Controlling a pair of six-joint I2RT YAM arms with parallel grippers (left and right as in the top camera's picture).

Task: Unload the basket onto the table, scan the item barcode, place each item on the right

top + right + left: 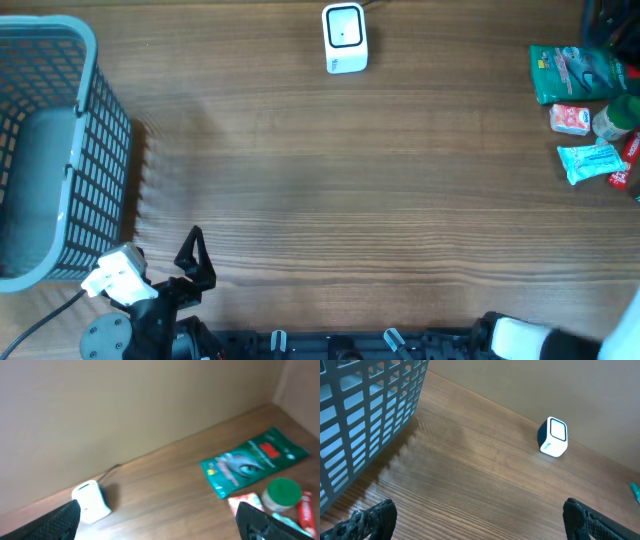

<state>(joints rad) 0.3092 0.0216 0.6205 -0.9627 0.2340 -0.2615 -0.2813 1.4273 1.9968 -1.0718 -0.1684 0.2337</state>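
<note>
Right wrist view: the right gripper [157, 512] is spread wide and empty. The green pouch [252, 460] lies well ahead toward its right finger, beside what may be a green-capped jar [281, 494]. The left gripper [477, 515] is likewise spread, with the scanner [553, 436] well ahead.

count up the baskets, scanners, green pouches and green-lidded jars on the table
basket: 1
scanner: 1
green pouch: 1
green-lidded jar: 1
total: 4
</note>
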